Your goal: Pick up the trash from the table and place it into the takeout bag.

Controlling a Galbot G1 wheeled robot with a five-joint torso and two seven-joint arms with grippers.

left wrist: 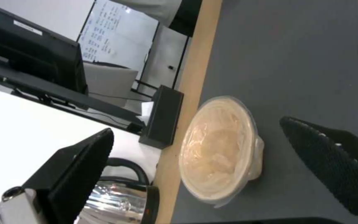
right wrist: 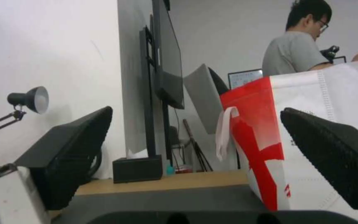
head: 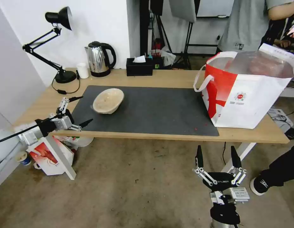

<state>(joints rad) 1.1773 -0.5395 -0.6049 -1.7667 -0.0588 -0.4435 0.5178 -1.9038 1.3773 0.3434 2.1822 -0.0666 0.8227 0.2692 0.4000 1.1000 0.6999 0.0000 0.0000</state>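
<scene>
1. Left hand [head: 79, 110] hovers at the tabletop's [head: 172, 77] left edge, fingers spread wide and empty.
2. Shallow beige bowl [head: 108, 100] sits on the grey mat [head: 153, 110], at about 2 o'clock from that hand, perhaps slightly tilted.
3. Takeout bag [head: 248, 88] stands at the right end.
4. Right hand [head: 217, 156] hangs low before the tabletop, fingers spread.

Even, bright indoor light, soft shadows under the table [head: 172, 79]. Glare on the kettle [head: 98, 58] at 11 o'clock and the bag [head: 248, 95] lining at 2. Head view edges bowed. Wrist views soft, near fingertips [left wrist: 79, 161] blurred.
</scene>
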